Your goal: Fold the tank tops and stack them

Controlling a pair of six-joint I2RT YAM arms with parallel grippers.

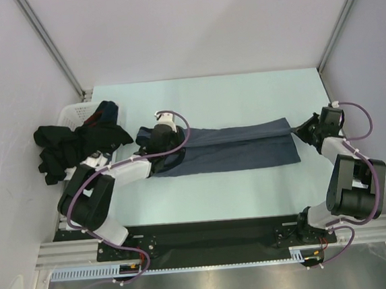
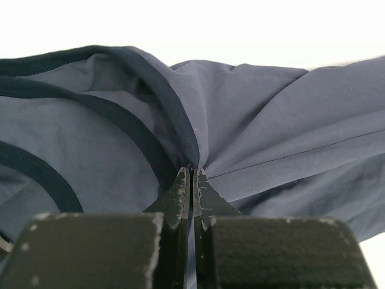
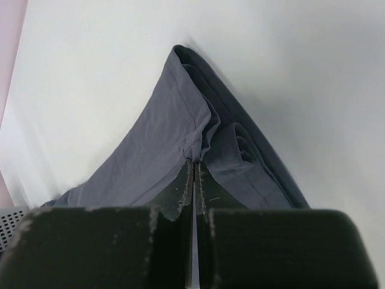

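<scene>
Top external: blue top (image 1: 237, 149) lies mid-counter (image 1: 242, 93), stretched as long narrow band between both arms. Underarm edge by dark trim pinched in left tool (image 2: 191, 173), clamped tight on cloth; hem corner likewise clamped in right tool (image 3: 194, 164). Lengthwise fold still being made; crosswise fold not yet done. Far left: black top (image 1: 62, 152) heaped over basket (image 1: 72, 114), unfolded. Judgement: under halfway, no stack yet.

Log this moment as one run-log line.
left gripper: shut on blue-grey tank top, underarm edge | right gripper: shut on hem end | black tank top: heaped by basket
</scene>
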